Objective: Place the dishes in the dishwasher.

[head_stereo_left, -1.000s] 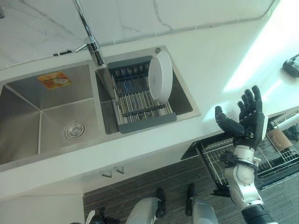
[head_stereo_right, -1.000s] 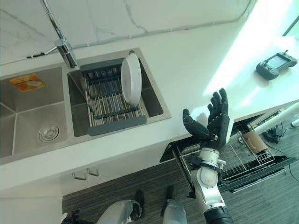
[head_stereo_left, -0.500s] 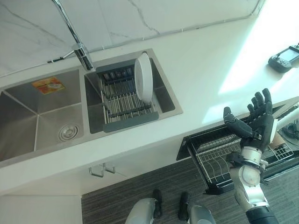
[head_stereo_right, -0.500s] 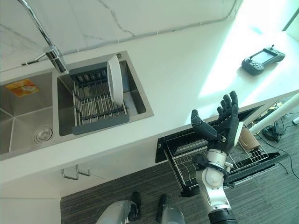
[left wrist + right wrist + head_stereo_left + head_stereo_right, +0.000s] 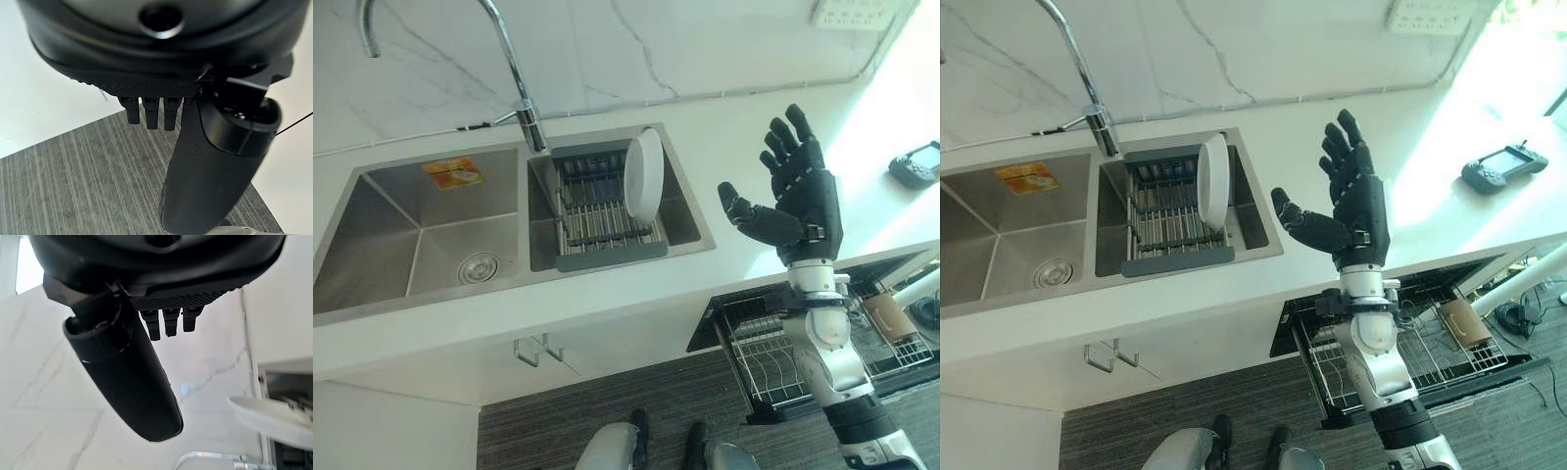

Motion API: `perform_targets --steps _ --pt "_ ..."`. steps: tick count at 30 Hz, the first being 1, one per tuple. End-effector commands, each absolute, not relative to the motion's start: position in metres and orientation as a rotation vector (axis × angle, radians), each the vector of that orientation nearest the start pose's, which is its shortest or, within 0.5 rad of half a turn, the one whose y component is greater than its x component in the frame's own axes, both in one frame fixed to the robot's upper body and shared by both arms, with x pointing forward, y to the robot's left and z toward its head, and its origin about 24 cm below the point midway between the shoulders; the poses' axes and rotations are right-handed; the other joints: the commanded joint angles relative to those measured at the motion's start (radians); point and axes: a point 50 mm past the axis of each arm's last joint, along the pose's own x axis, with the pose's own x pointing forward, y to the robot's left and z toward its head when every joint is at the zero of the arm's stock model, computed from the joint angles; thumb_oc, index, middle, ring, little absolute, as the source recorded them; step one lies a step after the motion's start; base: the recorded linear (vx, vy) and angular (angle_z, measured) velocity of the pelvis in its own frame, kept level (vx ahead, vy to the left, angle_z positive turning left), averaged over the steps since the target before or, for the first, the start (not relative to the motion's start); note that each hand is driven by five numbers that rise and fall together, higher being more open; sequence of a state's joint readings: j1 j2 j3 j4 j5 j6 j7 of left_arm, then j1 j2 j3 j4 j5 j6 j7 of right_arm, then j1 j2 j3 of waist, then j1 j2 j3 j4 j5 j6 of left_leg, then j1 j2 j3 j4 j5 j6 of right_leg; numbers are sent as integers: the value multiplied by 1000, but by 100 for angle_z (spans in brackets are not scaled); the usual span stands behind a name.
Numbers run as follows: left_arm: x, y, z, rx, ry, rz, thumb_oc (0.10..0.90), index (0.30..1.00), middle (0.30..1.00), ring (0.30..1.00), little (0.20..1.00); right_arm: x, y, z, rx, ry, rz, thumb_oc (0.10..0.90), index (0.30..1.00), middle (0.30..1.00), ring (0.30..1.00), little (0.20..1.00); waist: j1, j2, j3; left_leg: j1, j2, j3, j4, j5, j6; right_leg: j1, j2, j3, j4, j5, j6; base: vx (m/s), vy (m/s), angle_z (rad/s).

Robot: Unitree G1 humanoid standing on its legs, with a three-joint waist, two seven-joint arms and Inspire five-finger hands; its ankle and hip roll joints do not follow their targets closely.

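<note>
The white plate (image 5: 645, 175) is standing on edge in the grey dish rack (image 5: 607, 211), which is sitting in the right basin of the steel sink (image 5: 421, 230), just beside the tall faucet (image 5: 517, 83). Nothing is touching the plate, so it is waiting to be picked up.

The right robot hand (image 5: 800, 196) is hovering above the white table (image 5: 744, 147), well to the right of the sink, with its fingers spread straight and its thumb standing out toward the plate; it is holding nothing. In its own wrist view the right robot hand is showing straight fingers (image 5: 168, 320) and bare air past them, with the plate's rim (image 5: 266, 416) lying off to one side. The left robot hand (image 5: 215, 161) is hanging low over the dark striped floor (image 5: 83, 181), relaxed and empty.

Below the table edge, right of the sink, the dishwasher rack (image 5: 1430, 357) is pulled out and appears to be carrying no plates, though part of it is hidden behind the arm.

Judging from this, the task is only beginning: the dishwasher is standing ready, but the plate is not yet grasped, lifted or carried across. What is left is reaching to the sink rack, taking the plate and slotting it in.

A black handheld controller (image 5: 1498, 166) is lying on the table far right of the sink.
</note>
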State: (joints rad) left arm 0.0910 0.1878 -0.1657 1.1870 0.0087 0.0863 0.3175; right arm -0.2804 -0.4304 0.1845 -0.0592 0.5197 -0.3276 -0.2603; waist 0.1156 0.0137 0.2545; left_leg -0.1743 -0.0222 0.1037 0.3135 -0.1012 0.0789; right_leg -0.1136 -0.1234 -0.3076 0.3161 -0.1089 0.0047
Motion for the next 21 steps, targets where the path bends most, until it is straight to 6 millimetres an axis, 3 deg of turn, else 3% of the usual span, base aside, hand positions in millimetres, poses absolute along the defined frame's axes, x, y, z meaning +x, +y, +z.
perform_targets --steps 1,12,21 --pt "44 245 -164 526 1349 282 800 900 900 900 900 290 -182 196 300 -698 -35 800 900 900 900 900 2 -9 -12 44 49 -48 -14 -129 -54 70 -24 26 -16 -129 74 41 15 7" --pt "38 251 -163 555 1371 276 800 900 900 900 900 316 -164 212 311 -659 -63 800 900 900 900 900 51 -21 -2 62 40 -72 -14 -130 -53 87 -27 10 -16 -131 67 63 9 3" --pt "35 255 -162 576 1384 253 800 900 900 900 900 328 -150 226 316 -651 -35 800 900 900 900 900 70 4 5 53 32 -95 -14 -117 -60 93 -36 -6 -16 -131 63 29 15 10"
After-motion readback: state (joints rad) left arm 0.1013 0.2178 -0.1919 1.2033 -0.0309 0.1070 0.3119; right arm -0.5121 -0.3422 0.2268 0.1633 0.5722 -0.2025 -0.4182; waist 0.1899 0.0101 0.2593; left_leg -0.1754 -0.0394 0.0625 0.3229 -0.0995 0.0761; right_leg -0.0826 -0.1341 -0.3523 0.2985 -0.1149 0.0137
